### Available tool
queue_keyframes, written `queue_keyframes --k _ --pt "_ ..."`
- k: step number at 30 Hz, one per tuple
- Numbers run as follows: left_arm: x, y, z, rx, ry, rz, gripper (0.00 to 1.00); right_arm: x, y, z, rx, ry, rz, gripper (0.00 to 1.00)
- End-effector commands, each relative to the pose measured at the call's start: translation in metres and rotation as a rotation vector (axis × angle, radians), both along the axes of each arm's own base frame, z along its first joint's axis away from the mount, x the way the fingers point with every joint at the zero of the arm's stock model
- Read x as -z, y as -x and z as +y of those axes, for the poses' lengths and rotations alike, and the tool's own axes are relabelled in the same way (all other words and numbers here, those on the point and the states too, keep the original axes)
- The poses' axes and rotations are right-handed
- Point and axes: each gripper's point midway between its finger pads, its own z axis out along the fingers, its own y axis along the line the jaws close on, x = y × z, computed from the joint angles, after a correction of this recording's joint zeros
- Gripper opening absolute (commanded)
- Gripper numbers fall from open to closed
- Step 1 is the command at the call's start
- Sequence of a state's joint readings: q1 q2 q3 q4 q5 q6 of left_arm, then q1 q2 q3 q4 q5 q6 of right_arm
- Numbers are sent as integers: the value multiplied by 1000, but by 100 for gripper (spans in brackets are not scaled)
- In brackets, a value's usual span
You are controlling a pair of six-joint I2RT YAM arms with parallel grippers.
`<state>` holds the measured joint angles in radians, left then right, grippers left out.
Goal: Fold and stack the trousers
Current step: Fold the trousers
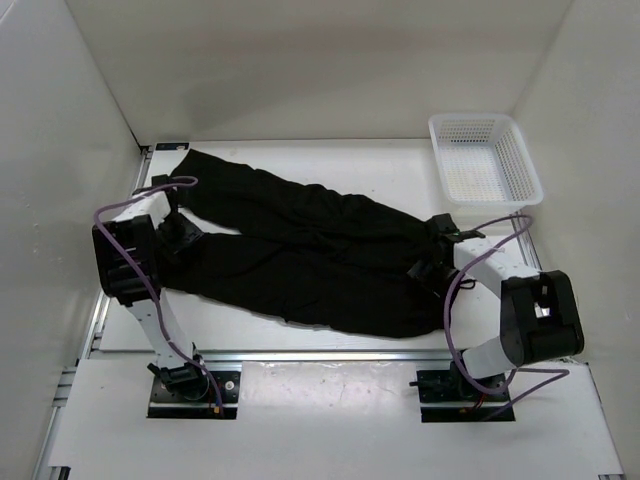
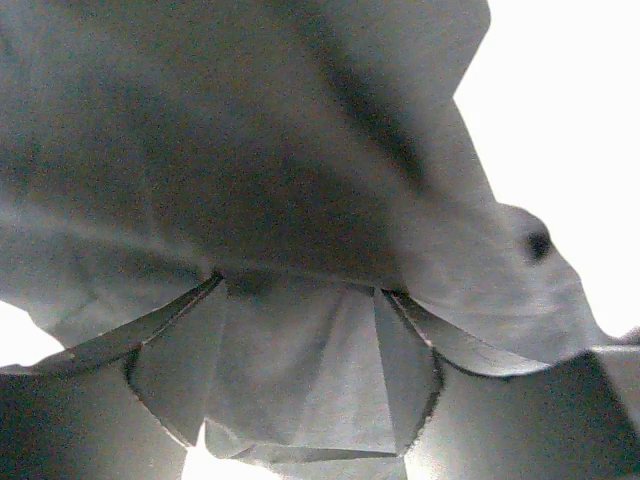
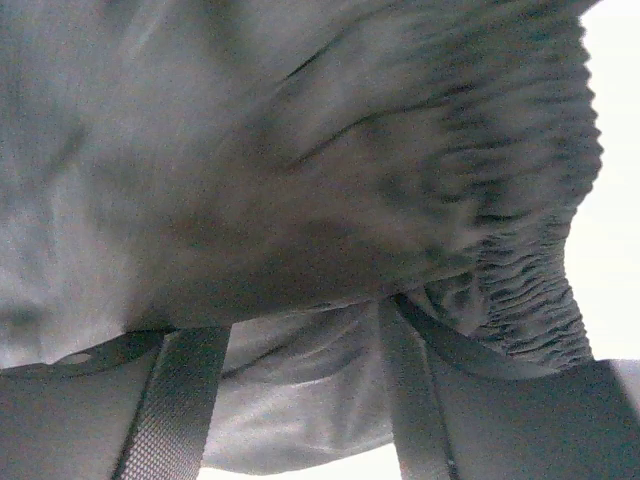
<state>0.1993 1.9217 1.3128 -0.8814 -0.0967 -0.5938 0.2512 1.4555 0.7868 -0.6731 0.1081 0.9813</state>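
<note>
Scene: the trousers lie spread on the counter, running from the far left corner to the near right. The two legs lie side by side and the waist is at the right end.
Basket: a white mesh basket stands at the far right corner, apart from the cloth.
Step in hand: I judge this to be the taking of hold for the first fold. No fold has been made yet and the cloth is at full length.
Left gripper: I have it down on the leg ends at the left. Its fingers stand apart with a loose fold of cloth lying between them and touching both. I see no firm pinch.
Right gripper: I have it down on the waist end. Its fingers are likewise apart and astride the cloth just beside the gathered waistband. Nothing here looks clamped either.
Next move: both grippers should move on to the far edge of the trousers before closing. The two ends can then be lifted together so that one half comes over the other.
Caution: a shallow bite may catch only the top layer, and the legs would then splay as they rise.
</note>
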Motion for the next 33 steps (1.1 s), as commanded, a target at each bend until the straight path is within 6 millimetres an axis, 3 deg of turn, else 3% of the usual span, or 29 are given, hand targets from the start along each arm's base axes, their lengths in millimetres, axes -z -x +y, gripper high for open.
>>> queue_keyframes --k 1,4,5,7,8,10,11,13,15,19,20,23,24,25,27,31,33 --pt "-17 -32 -7 50 -14 -92 73 -7 -28 -40 165 72 -70 64" --pt "-22 -57 -18 111 -9 -115 80 -4 -30 -60 228 87 -57 69" --pt "-36 -75 -24 145 -18 -159 83 -10 -37 -65 223 114 -82 71" --pt "-40 -84 -31 177 -17 -149 84 -17 -44 -77 234 165 -102 74" --pt "-55 -101 -35 199 -26 -195 86 -23 -49 -83 253 179 -116 74" --pt "-67 -111 -39 210 -29 -221 87 -26 -51 -99 278 189 -110 75" --pt "-82 -117 -38 219 -35 -241 87 -31 -57 -104 285 190 -127 75" --pt "-90 -117 -35 225 -54 -238 87 -50 -64 -106 231 181 -174 78" --pt "-102 -111 -27 223 -102 -239 87 -86 -76 -108 172 195 -280 81" --pt "-125 -81 20 95 -168 -238 82 -123 -64 -105 105 204 -381 84" --pt "-116 -62 39 6 -189 -196 75 -126 -56 -103 91 194 -403 84" --pt "-121 -29 57 -140 -185 -225 63 -122 -40 -84 -13 110 -427 83" --pt "-100 -4 63 -198 -157 -176 63 -120 -35 -78 -40 85 -427 82" --pt "-103 1 67 -230 -151 -213 63 -117 -31 -74 -59 67 -427 82" --pt "-83 23 74 -306 -127 -163 74 -114 -25 -69 -70 40 -425 82" --pt "-59 27 89 -382 -138 -113 79 -105 -17 -63 -122 13 -385 81" --pt "-55 25 95 -415 -116 -116 79 -115 -22 -63 -137 21 -403 81"
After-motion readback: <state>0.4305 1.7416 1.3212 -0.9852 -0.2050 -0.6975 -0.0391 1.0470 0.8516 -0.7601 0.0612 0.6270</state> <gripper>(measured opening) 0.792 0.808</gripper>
